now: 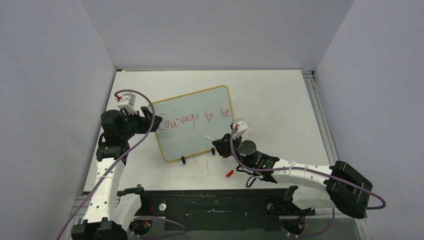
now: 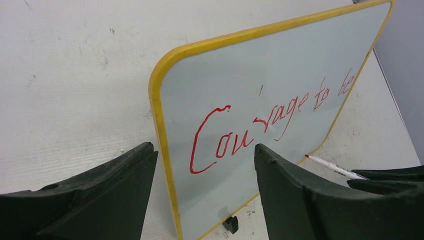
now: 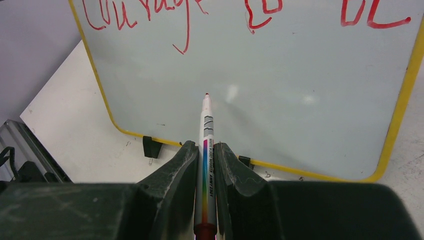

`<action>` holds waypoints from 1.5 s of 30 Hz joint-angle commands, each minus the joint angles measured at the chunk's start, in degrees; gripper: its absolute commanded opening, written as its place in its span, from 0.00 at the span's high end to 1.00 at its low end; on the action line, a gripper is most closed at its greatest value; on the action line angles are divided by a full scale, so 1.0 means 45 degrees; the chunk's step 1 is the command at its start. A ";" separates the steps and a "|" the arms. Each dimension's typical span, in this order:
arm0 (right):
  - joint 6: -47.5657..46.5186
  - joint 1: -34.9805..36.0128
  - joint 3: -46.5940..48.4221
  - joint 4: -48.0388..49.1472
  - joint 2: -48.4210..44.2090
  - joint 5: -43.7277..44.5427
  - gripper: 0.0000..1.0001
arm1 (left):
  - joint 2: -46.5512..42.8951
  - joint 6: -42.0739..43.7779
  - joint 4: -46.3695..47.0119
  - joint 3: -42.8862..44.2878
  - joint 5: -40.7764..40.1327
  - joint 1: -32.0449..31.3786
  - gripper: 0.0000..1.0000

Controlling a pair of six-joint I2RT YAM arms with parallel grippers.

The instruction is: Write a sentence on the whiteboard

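The right gripper clamps a marker aimed at the whiteboard; the left gripper, fingers apart, hovers near its edge.

The small rectangular whiteboard, a glossy pale grey face in a thin rounded yellow frame, stands propped on two black clip feet, with its right end angled farther back. Red handwritten marker words cross its upper part in one slanting line, reading "Courage to be".
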 commanded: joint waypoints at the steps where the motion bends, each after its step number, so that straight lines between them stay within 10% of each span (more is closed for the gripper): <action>1: 0.0119 -0.0115 0.0491 0.1545 0.0442 0.0555 0.95 | -0.0125 -0.0023 0.0432 0.0247 0.0195 0.0077 0.30; 45: 0.0252 -0.0365 -0.1038 0.1341 0.0265 0.0804 0.95 | -0.0157 -0.0023 0.0422 0.0260 0.0255 0.0078 0.30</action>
